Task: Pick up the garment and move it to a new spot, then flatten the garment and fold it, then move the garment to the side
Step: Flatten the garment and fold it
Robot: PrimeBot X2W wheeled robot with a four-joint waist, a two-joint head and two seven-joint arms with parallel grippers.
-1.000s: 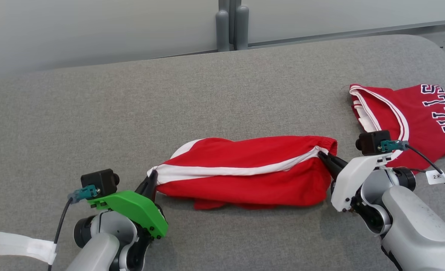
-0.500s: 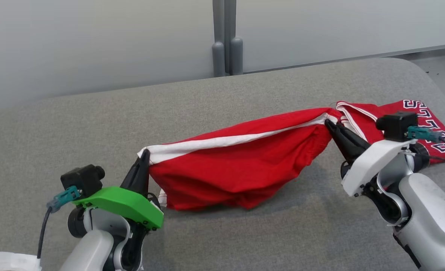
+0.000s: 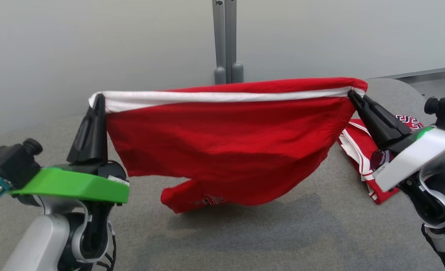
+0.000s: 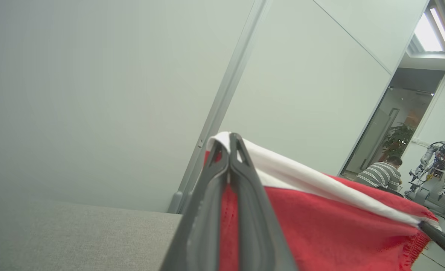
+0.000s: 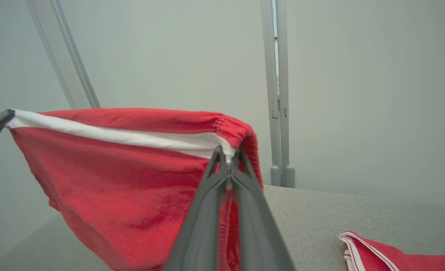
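Head view: the white-striped red cloth shorts (image 3: 222, 143) span lengthwise between left gripper (image 3: 99, 98) and right gripper (image 3: 352, 93) — each pinched on one end — over the grey pad (image 3: 245, 241), mid-width.

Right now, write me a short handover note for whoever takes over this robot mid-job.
Left gripper: shut on the white-striped top edge of the red shorts, at their left end.
Right gripper: shut on the same edge, at the right end.
Shorts: stretched between both grippers and hanging over the grey table. The lowest fold is close to the table, contact unclear.
A red jersey lies on the table by the right gripper.
Done: pickup.
Left: set down at a new spot, flatten, fold, move aside.
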